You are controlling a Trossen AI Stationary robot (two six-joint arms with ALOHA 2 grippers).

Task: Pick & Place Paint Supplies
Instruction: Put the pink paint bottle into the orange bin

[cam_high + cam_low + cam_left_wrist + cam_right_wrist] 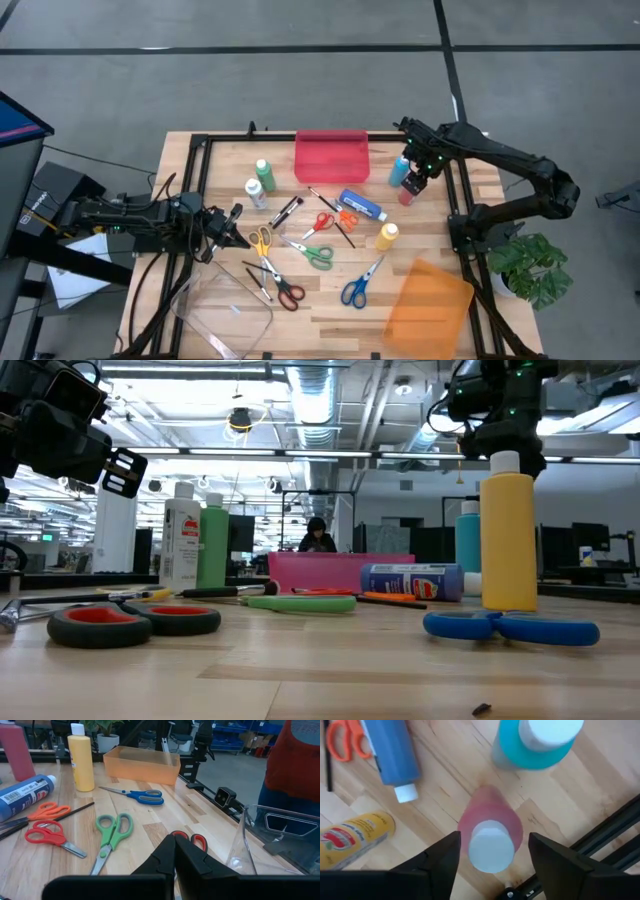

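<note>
Right gripper, part open and empty above the red bottle near the table's right edge, is best lowered centred before the cap is clamped.

Table: fills the middle of the high view.
Tray at the far edge: upper centre.
2 upright bottles: left of that tray, side by side.
Lying bottle: centre, below the tray.
Scissors: 6 pairs spread across the centre and lower centre.
Tray at lower right: on the table's near corner.
Clear tray: lower left.
Right gripper: upper right, over 2 upright bottles.
Left gripper: left, beside the scissors.
</note>
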